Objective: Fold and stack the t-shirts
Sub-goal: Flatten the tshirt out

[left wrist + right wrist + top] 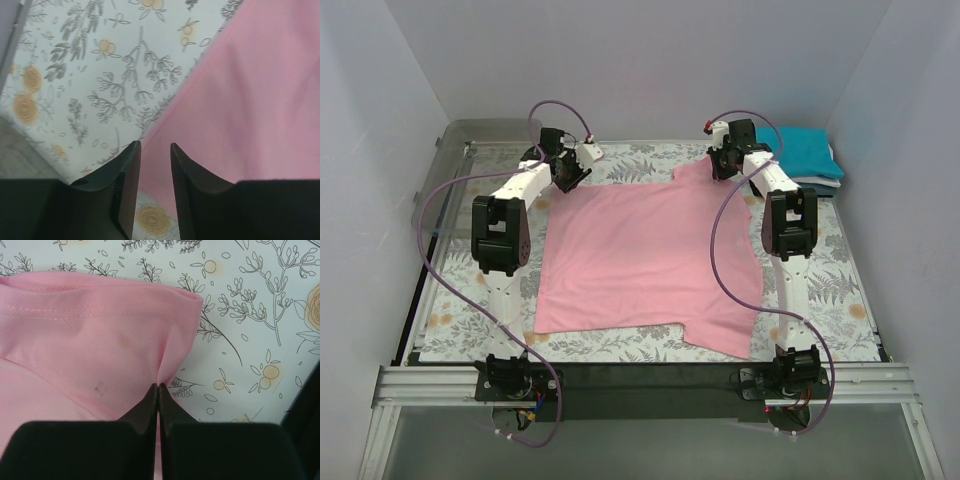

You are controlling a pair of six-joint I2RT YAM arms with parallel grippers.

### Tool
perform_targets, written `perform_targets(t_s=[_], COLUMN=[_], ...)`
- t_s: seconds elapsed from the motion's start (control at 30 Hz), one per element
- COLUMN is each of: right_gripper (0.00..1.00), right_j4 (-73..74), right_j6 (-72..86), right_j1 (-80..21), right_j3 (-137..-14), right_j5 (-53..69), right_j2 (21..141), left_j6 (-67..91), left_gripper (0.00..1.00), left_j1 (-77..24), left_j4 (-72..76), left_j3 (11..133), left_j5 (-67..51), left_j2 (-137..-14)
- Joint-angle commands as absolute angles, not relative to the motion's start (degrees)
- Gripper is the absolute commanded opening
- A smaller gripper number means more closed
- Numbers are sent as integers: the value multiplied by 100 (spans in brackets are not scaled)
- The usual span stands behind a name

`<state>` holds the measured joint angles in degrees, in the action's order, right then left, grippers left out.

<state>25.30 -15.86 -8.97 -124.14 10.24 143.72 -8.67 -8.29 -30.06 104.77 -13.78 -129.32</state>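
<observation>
Overhead rear view, two close wrist views, all sharing pink t-shirt (640, 250)

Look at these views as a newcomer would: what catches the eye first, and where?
A pink t-shirt lies spread over the middle of the floral table cloth. The right gripper pinches its far right sleeve, the left gripper stands open at its far left edge. A folded teal t-shirt sits in the far right corner.

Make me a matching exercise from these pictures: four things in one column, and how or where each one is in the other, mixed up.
Column one:
1 pink shirt
2 teal shirt
3 left pincer
4 right pincer

Column two:
a folded, at the far right corner
b open, gripping nothing
c spread out flat in the middle
d shut on pink cloth

Pairs: 1c, 2a, 3b, 4d
</observation>
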Motion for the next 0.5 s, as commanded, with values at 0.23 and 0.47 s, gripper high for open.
perform_targets(t_s=[0.23,0.47], right_gripper=[1,1], right_j4=[2399,2408], right_j6=[-1705,-1758], right_j1=[-835,-835], right_j3=[-12331,-12261], right_j5=[1143,1134], right_j2=[13808,13790], left_j6=[-1898,-2039], left_gripper=[25,25], left_j1=[-545,-466], left_j4=[-2848,-2997], left_j3=[10898,10890], left_j5=[-1204,-1283], left_j2=[-12954,-13069])
